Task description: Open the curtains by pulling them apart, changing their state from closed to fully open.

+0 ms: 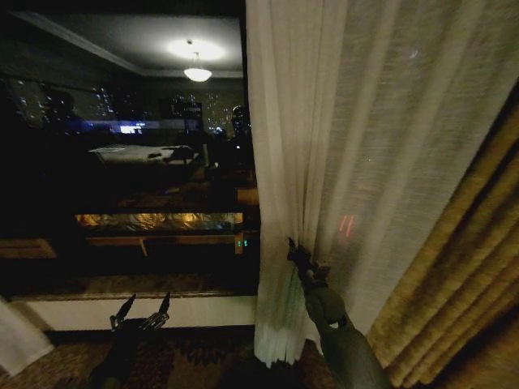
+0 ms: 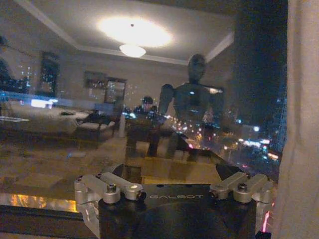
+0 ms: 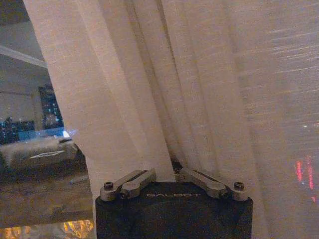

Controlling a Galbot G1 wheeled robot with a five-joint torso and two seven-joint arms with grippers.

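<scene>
Over on your right side, the right gripper [image 1: 293, 247] is buried in the sheer cream curtain [image 1: 357, 146], right at that panel's inner edge and low down on the fabric. From the right wrist view, the jaws look pinched in tight with a bunch of pleats [image 3: 172, 149] gathered between them, so you've got hold of the curtain [image 3: 199, 74] there. That panel hangs bunched from the middle of the window across to the right, with its hem just off the floor, and the thick golden drape [image 1: 454, 284] sits just beside it on the far right.

Your left gripper [image 1: 139, 312] is down low in front of the white window sill [image 1: 203, 308], jaws spread wide and holding nothing. A bit of the other sheer panel [image 1: 18, 340] pokes in at the lower left corner, well apart from the right one.

Between the two panels the window glass [image 1: 122, 162] is bare, dark outside, with the room's ceiling lamp [image 1: 197, 73] and a bed reflected in it. In the left wrist view you can also see the robot's own reflection [image 2: 194, 99] in the glass, with the curtain's edge [image 2: 299, 124] alongside.
</scene>
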